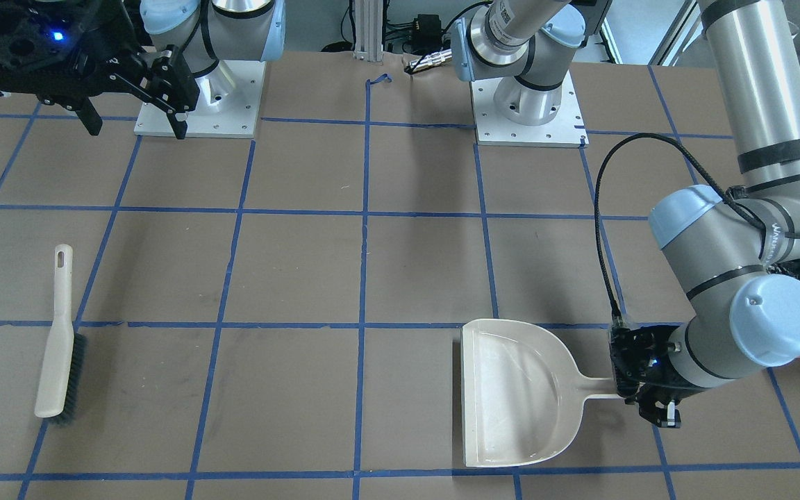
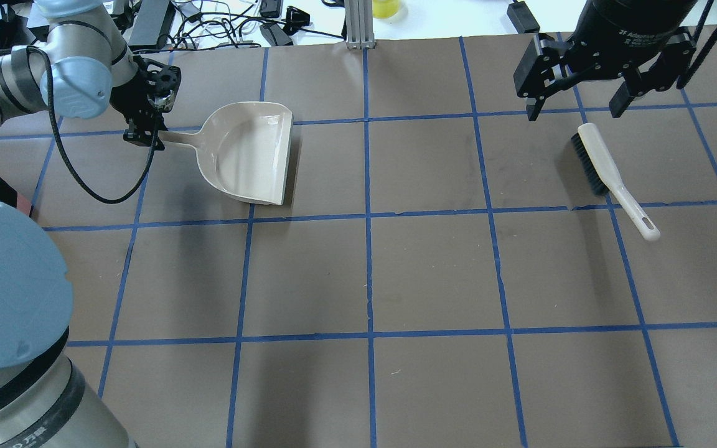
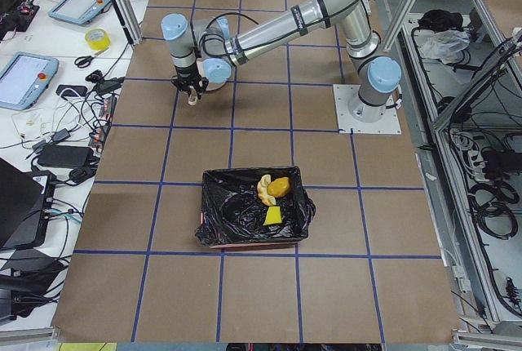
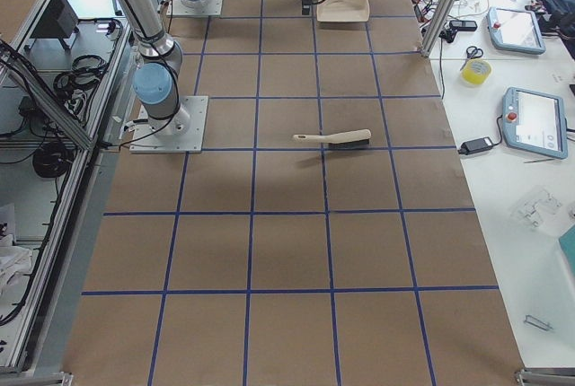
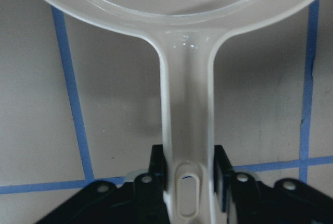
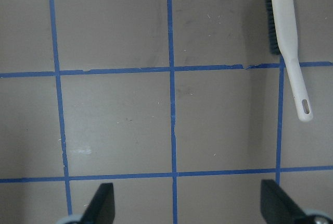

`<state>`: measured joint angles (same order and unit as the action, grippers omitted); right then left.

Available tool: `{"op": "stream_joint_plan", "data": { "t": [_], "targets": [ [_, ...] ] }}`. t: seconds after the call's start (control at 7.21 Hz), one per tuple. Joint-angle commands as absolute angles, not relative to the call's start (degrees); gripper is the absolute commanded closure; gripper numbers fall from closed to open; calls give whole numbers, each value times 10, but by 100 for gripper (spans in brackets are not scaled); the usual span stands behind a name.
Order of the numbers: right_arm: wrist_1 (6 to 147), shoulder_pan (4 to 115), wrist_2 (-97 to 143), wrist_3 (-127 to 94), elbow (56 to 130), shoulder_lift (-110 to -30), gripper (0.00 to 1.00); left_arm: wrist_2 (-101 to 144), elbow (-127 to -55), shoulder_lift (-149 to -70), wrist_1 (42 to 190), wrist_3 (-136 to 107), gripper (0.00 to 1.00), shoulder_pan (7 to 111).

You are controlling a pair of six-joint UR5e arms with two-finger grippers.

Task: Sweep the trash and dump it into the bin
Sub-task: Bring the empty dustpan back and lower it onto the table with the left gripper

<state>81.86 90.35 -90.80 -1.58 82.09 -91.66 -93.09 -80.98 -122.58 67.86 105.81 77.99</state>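
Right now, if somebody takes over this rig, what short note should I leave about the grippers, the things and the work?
The left gripper is shut on the handle of the dustpan, which is empty and held above the table.
The right gripper is open and holds nothing, near the brush, which lies free.
The trash, all three bits, is in the bin.
Done: sweeping, dumping.
Left: probably only releasing the dustpan.

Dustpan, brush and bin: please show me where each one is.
dustpan [image 2: 249, 152], overhead exterior view, on its inner floor.
brush [image 1: 53, 371], exterior front-facing view, on its pale back.
bin [image 3: 232, 208], exterior left view, on its black liner.
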Motion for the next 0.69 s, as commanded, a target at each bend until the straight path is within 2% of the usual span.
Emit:
{"op": "stream_joint_plan", "data": {
  "t": [0.0, 0.42, 0.55],
  "targets": [
    [819, 904, -907, -16, 821, -917, 0, -932, -809, -1230, 678, 1057, 100, 781],
    [819, 904, -905, -16, 821, -917, 0, -931, -815, -1230, 677, 1059, 100, 781],
    [819, 904, -907, -15, 821, -916, 0, -930, -818, -1231, 676, 1059, 91, 781]
  ]
}}
